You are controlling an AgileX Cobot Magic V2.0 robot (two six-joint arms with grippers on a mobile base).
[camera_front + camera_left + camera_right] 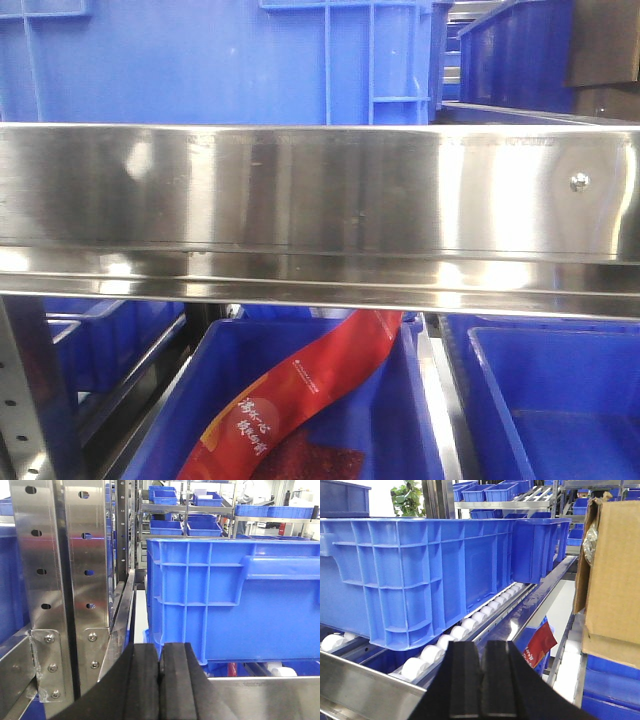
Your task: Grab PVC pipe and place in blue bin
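No PVC pipe shows in any view. A large blue bin [235, 600] stands on the upper shelf, just ahead and to the right of my left gripper [160, 652], which is shut with nothing between its black pads. The same kind of blue bin [420, 565] rests on white rollers [437, 650] ahead and to the left of my right gripper [482, 647], also shut and empty. In the front view, neither gripper appears; a blue bin [330, 50] sits above a steel shelf rail [320, 200].
Below the rail, a lower blue bin [400, 420] holds a red packet [300, 400], and another blue bin [560, 400] sits to its right. A perforated steel upright [60, 580] stands left of my left gripper. A cardboard box [615, 575] is at the right.
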